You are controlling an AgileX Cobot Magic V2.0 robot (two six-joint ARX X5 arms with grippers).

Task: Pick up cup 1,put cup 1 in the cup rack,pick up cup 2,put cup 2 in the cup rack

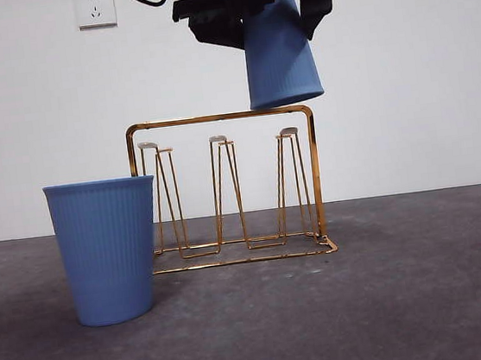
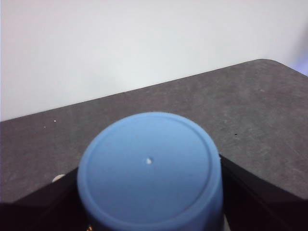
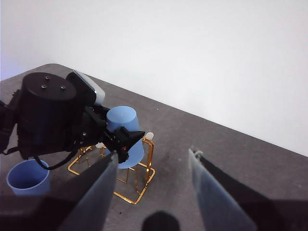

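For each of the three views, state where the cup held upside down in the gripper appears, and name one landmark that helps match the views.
Front view: held cup at top centre, above the cup rack.
Left wrist view: its base fills the lower centre; rack hidden.
Right wrist view: left of centre, over the rack.
Shared landmark: the cup itself.

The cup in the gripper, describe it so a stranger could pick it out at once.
Find the gold wire cup rack on the dark table. Just above its top bar, the left gripper holds a blue ribbed cup upside down; the other blue cup stands upright on the table.
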